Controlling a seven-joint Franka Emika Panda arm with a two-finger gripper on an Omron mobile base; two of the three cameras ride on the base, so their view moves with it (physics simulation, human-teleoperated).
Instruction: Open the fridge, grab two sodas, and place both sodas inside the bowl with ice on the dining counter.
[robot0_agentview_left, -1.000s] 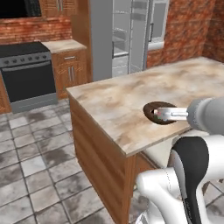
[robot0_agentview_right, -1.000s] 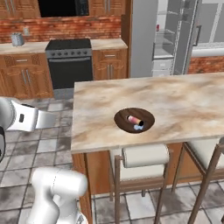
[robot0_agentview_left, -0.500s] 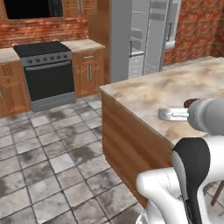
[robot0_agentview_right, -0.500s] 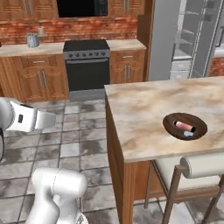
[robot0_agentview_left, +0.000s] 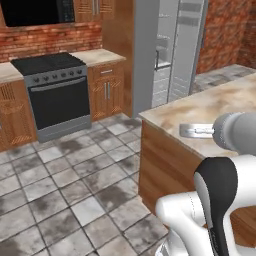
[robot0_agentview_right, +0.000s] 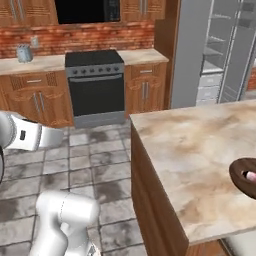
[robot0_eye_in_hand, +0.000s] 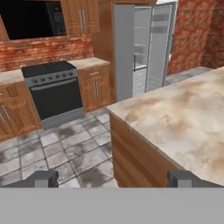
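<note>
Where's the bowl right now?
The bowl sits on the dining counter at the right edge of the right base view, partly cut off, with a pink soda inside.

Red brick walls, grey stone-tiled floor (mottled) — black oven among wooden cabinets.

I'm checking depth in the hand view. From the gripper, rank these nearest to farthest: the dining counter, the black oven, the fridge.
1. The dining counter, just ahead of the gripper, to the right.
2. The black oven, across the tiled floor, to the left.
3. The fridge, standing open at the back, right of centre; only slightly beyond the oven.
</note>
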